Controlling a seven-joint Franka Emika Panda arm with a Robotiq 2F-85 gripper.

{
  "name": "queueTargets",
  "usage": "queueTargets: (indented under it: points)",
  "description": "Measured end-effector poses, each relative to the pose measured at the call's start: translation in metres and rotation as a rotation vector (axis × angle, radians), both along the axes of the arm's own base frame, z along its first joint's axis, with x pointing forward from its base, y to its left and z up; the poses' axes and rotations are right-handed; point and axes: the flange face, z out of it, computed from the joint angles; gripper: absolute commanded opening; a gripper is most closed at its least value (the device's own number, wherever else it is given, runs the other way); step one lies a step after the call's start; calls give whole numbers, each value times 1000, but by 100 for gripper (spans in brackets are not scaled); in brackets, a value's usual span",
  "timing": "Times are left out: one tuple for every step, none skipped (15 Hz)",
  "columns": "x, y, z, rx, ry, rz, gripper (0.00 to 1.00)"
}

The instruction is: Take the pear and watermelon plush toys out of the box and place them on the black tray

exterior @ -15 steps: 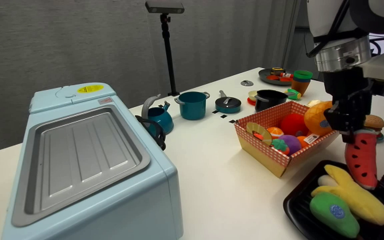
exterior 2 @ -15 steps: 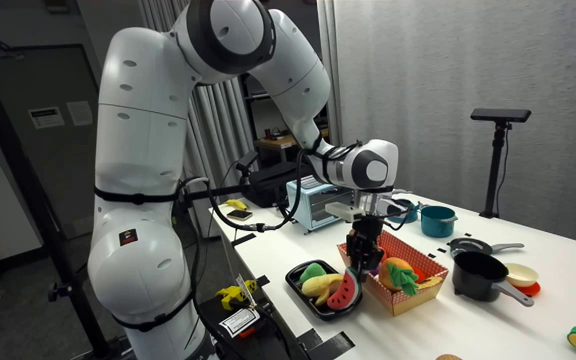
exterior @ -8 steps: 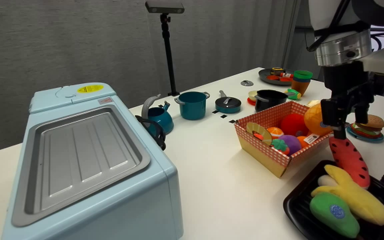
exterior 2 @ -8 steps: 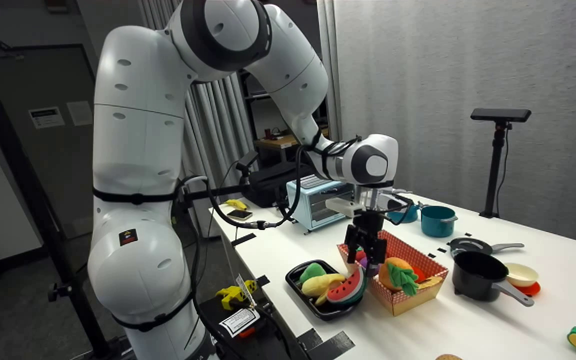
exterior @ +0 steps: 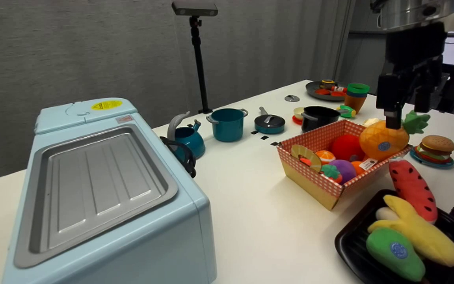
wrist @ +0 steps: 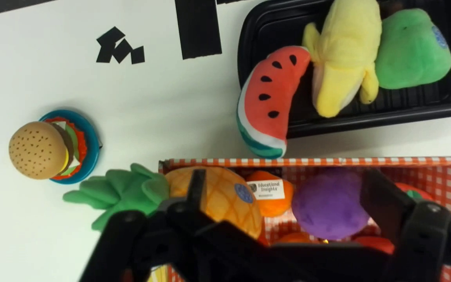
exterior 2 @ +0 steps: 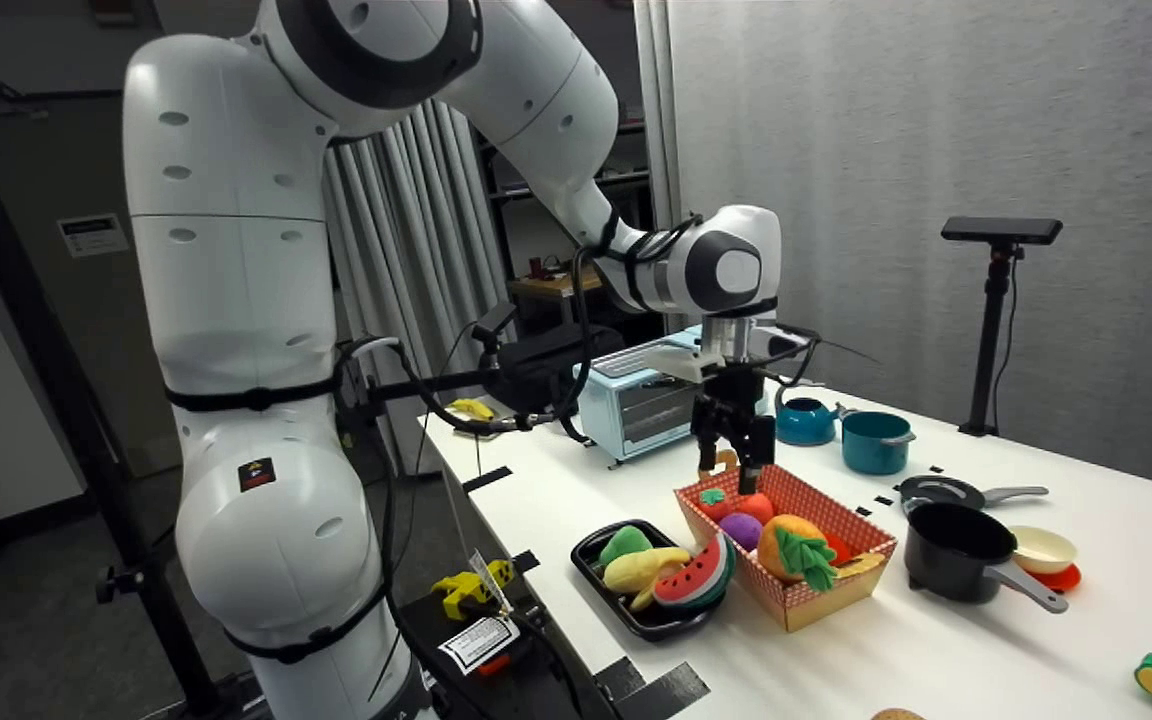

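Watermelon point(exterior: 413, 190) — lower than gripper point(exterior: 407, 114), apart

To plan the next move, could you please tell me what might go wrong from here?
The watermelon toy pokes past the rim of the black tray, so it could slip off. The open gripper hangs above the box and might catch the pineapple if lowered, whose leaves overhang the edge.

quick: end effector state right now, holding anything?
End effector: open, holding nothing, above the box.
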Motion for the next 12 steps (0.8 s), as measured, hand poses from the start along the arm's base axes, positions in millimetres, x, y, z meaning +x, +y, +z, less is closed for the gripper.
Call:
queueTargets:
  points:
    - [0, 3, 12, 3, -24, 6, 100]
    - [1, 6, 24, 5, -50, 12, 100]
    - [1, 9, 35, 8, -77, 18, 100]
    - [0, 12, 46, 10, -102, 24, 100]
    - [-1, 14, 55, 12, -125, 29, 100]
    - [-3, 16, 64, 15, -147, 34, 100]
    - [-4, 18, 71, 17, -166, 39, 100]
    - [-6, 20, 78, 19, -185, 43, 100]
    - [-8, 22, 83, 20, -201, 47, 100]
    - [-10, 23, 88, 21, -215, 51, 100]
    - [-12, 25, 92, 22, -225, 54, 100]
    - [-14, 25, 94, 22, -229, 56, 100]
